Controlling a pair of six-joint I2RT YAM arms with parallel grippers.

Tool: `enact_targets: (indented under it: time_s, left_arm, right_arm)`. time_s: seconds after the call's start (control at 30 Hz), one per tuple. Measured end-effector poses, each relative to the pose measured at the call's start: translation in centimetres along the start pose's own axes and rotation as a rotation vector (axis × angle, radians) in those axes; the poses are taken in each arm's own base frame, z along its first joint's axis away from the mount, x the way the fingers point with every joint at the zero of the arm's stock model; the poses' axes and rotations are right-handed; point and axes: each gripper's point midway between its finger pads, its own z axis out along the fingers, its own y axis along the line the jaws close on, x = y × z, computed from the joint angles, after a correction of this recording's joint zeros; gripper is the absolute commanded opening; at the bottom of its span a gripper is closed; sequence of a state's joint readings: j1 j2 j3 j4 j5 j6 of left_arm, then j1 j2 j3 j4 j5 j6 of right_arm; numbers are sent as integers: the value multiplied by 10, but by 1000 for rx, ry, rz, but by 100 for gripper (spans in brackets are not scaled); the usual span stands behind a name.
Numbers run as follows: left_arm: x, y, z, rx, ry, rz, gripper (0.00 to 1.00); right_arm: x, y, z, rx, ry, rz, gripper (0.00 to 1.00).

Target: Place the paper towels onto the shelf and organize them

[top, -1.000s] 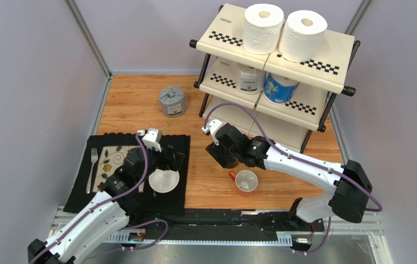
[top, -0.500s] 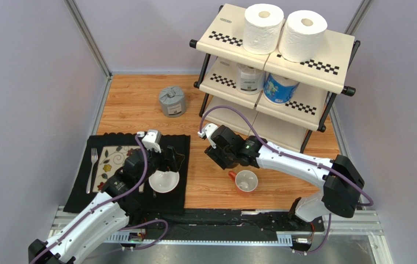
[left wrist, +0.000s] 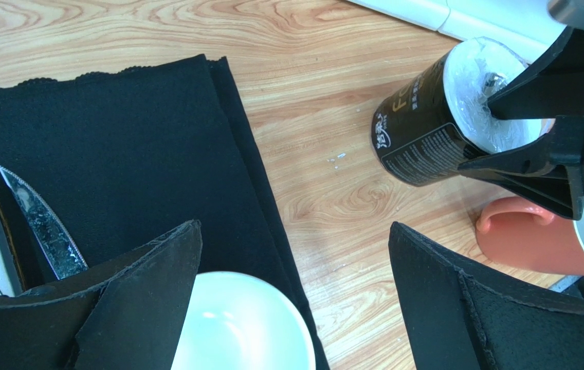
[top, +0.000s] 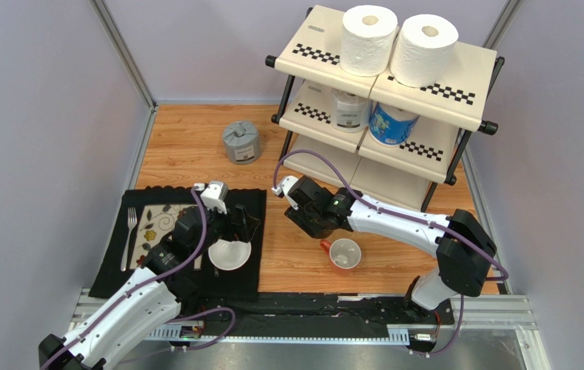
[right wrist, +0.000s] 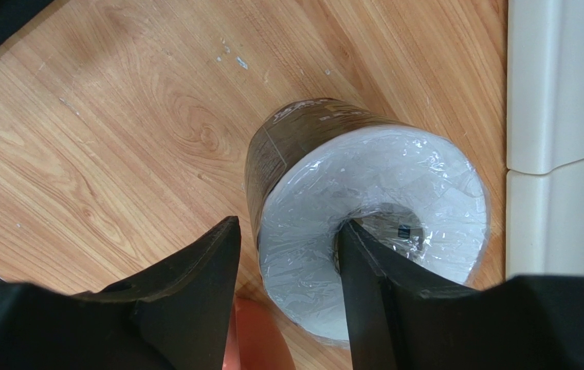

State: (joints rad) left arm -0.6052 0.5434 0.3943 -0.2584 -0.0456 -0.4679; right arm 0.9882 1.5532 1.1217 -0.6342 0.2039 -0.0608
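A black-wrapped paper towel roll sits on the wooden floor in front of the shelf. My right gripper straddles its wall. One finger is down in the hollow core; the other is just outside the black side, a thin gap showing. The top tier carries two white rolls. On the middle tier stand a clear-white roll and a blue one. A grey roll stands alone on the floor at the back left. My left gripper hangs wide open over the white bowl.
An orange mug sits right beside the black roll, touching distance from my right fingers. A black mat holds a fork, a patterned plate, a knife and the bowl. Grey walls close in both sides.
My right gripper has come down a little, and its jaws have narrowed round the black roll's wall. The left arm stays put.
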Motion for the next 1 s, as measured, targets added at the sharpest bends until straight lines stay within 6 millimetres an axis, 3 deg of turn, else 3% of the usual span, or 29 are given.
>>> enact_targets:
  time_s: [0.17,0.27,0.3,0.37,0.63,1.0]
  left_arm:
    - [-1,0,-1,1,-2,1,99]
    - [-1,-1,-2,4,-6,0,99]
    - [-2,-1,-2,4,-8,1,99]
    - [-2,-1,-3,5,-11,0,99]
    - [-6,-1,-6,4,-31,-1,99]
    - [9,5,-5,-2,-15,-7,99]
  right_arm:
    - [5,-3,5,20,33,-7,44]
    - [6,-4,7,30,40,-4,31]
    - [6,-3,7,30,39,1,19]
    - [5,-3,6,34,38,6,9]
    - [14,-25,-3,130,94,24,10]
    - [8,-111,-17,331,90,200,10]
